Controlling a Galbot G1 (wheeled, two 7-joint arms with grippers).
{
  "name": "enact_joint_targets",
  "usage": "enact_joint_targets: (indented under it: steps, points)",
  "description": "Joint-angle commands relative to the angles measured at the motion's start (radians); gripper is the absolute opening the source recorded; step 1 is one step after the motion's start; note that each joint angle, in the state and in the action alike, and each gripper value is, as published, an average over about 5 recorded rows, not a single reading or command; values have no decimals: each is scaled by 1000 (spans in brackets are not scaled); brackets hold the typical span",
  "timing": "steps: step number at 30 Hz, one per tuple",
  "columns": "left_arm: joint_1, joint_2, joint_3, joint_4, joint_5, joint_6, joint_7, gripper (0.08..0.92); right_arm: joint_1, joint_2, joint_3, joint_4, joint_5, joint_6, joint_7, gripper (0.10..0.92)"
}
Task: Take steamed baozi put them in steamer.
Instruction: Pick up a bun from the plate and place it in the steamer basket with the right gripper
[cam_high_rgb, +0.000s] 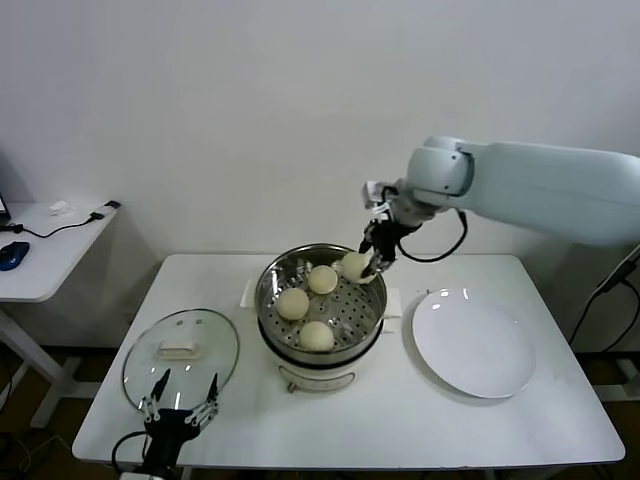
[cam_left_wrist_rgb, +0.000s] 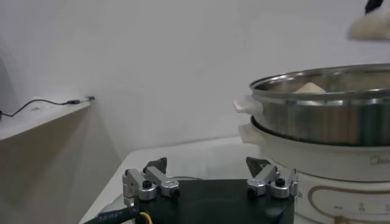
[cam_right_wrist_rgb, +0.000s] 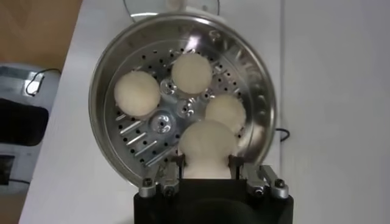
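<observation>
One legible word. Small grey mark w/ a curved brown line on the front of the white cooker base under the steamer, left wrist view, reads "Midea". Head view shows the same base front, nothing readable on it there.

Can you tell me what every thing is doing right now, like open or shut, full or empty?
Round shiny steel steamer basket: uncovered, three buns inside.
Three cream-white round dough buns: lying on the holed floor.
Fourth cream-white bun: gripped, held over the steamer's far rim.
Right gripper: shut on the fourth bun.
Left gripper: open, empty, near the table's front edge.
Round glass lid: off, flat on the table.
Flat white plate: empty.
</observation>
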Motion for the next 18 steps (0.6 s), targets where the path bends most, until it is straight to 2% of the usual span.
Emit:
enact_joint_targets:
  steps: [1,18]
  points:
    - [1,4,-4,-2,-3,-1,1,823,-131,56,-13,-1,-5,-75,104,518]
    - [-10,10,-3,9,-2,-4,4,823,-181,55,0,-22,-33,-84,112,522]
